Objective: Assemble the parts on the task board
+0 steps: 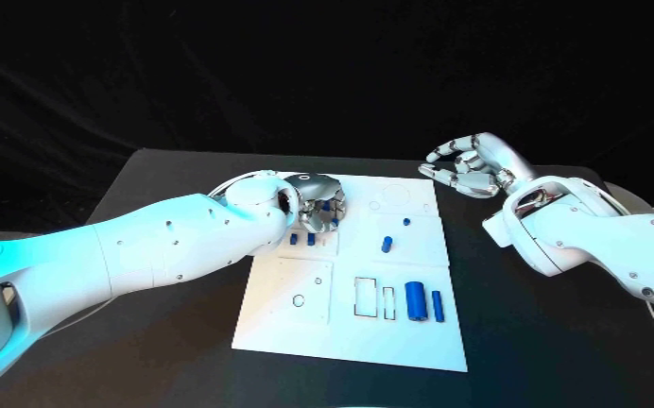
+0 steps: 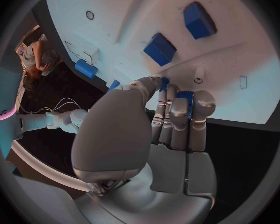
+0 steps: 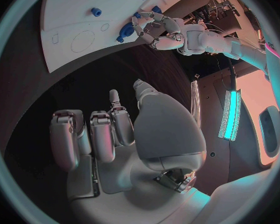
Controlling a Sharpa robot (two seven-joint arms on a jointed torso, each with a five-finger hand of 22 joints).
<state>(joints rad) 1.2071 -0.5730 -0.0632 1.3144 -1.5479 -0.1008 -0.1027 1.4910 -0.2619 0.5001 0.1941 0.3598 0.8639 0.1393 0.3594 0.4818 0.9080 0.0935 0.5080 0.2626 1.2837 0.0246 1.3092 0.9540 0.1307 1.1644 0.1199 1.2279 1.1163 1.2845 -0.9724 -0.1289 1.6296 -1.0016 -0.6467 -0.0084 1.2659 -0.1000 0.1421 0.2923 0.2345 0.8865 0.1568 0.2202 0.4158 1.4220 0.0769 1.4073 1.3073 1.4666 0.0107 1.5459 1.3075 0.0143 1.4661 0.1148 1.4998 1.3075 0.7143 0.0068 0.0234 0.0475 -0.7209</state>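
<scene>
Meanwhile, on the black desk (image 1: 163,181), the flat white rectangular task board (image 1: 422,332) lies at the centre, with the left silver robot hand (image 1: 317,208) lowered onto its upper left area. From the left wrist view, the fingers (image 2: 180,117) curl together against the thumb around a small blue part (image 2: 185,98), pressed close to the board's surface. 2 square blue blocks (image 2: 160,48) stand on the board just beyond those fingers, and a small blue cylinder (image 2: 85,68) lies nearer the board's edge.

From the head view, a short blue peg (image 1: 387,244) rests near the middle of the board, while 2 blue cylinders (image 1: 416,302) lie flat side by side in the lower right area, just beside an outlined rectangular recess (image 1: 367,297).

Off the board's upper right corner, the right silver robot hand (image 1: 471,167) hovers above the desk, apart from the plate. Its fingers (image 3: 102,134) are curled loosely inward with nothing between them.
</scene>
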